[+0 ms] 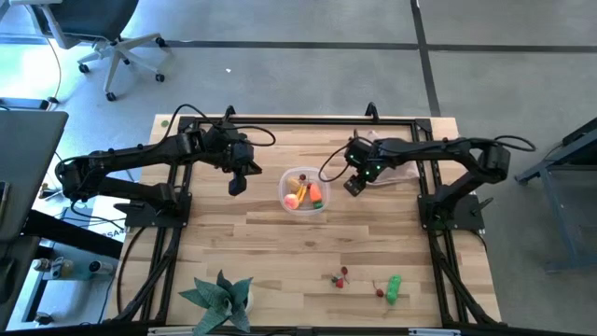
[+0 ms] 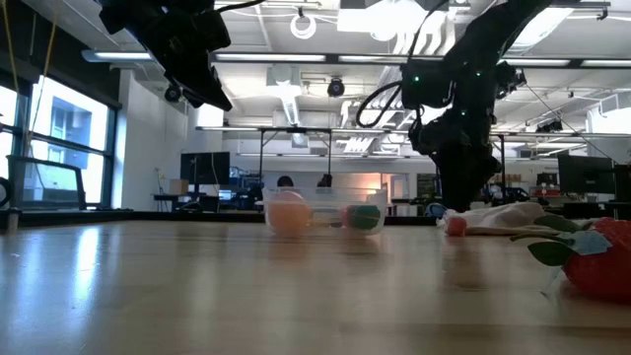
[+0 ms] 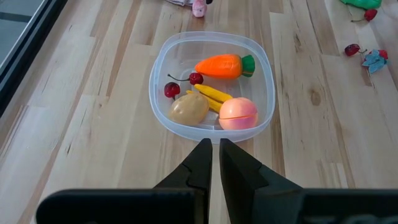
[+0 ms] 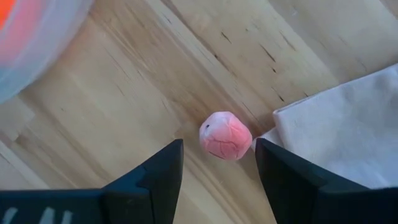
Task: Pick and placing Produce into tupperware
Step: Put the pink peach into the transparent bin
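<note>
Nothing here can be read: no words, labels, brand marks, numbers or signs show on the table, the arms, the container or the toy pieces. The far room at twelve o'clock holds lit screens and fixtures, but any writing there is too small to make out.

A clear tupperware holding orange and yellow produce is seen mid-counter. The left claw is held just beside its left wall, the right claw near its right, by a pale cloth. Cherries, a green pepper and a leafy plant are laid along the near edge.
</note>
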Robot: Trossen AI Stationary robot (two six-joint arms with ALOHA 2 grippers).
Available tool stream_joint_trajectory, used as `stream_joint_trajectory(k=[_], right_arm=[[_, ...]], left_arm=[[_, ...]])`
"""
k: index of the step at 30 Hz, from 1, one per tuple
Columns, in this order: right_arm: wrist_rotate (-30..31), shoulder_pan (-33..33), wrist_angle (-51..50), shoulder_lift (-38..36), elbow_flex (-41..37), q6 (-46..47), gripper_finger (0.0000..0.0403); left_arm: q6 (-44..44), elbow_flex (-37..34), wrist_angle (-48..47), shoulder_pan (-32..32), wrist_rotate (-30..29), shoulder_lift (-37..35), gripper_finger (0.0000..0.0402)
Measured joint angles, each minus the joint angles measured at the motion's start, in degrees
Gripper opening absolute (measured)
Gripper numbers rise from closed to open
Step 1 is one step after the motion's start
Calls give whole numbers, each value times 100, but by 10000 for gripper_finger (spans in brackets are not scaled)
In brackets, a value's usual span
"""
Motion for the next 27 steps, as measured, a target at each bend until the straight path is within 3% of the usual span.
stream_joint_trajectory(k=[27], right_arm=[[220, 139, 306, 787, 22, -117, 193]], left_arm=[[0, 0, 3, 0, 0, 0, 21]])
